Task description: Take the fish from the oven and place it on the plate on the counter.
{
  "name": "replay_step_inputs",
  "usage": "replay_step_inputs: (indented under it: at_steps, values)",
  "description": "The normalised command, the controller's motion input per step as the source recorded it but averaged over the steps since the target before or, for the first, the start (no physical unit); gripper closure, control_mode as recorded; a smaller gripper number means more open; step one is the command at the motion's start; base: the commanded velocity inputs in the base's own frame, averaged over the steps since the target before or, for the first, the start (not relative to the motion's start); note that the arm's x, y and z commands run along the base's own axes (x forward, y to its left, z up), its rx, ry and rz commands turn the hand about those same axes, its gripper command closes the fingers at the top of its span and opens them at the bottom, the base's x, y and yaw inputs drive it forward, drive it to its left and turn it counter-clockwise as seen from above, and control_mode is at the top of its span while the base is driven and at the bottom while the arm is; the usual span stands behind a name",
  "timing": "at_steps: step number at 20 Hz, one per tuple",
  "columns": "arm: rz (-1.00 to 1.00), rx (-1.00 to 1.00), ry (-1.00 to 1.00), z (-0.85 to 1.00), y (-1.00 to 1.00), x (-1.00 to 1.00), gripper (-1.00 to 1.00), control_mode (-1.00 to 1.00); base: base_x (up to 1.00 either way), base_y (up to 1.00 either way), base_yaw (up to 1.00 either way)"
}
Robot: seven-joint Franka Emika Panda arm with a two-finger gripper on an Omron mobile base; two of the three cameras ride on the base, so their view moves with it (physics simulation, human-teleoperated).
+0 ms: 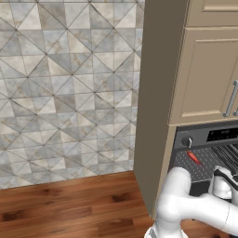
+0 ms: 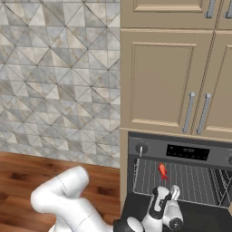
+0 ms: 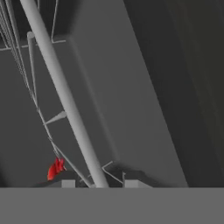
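Observation:
The oven stands open below beige cabinets, its wire rack showing. The small red-orange fish lies on the rack toward its left back, also seen as the fish. My gripper is just below and in front of the fish, pointing into the oven. In the hand view the fish sits just left of the gripper, whose fingertips stand apart with nothing held. The rack's front bar runs up from between them. The plate and the counter are out of view.
Beige cabinet doors with metal handles hang above the oven. A tall cabinet side panel borders the oven on the left. The tiled wall and wood plank floor lie further left.

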Motion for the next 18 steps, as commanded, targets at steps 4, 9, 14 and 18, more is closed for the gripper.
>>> replay_step_inputs:
  at_steps: [4, 9, 14, 18]
  values:
    - [0.00, 0.02, 0.13, -0.24, -0.08, -0.78, 1.00, -1.00, 0.00, 0.00, 0.00]
    - [0.00, 0.02, 0.22, -0.03, -0.07, -0.85, 1.00, -1.00, 0.00, 0.00, 0.00]
    - [0.00, 0.05, 0.18, 0.00, -0.12, -1.00, 1.00, -1.00, 0.00, 0.00, 0.00]
    - [0.00, 0.05, 0.16, 0.00, -0.16, -1.00, 1.00, -1.00, 0.00, 0.00, 0.00]
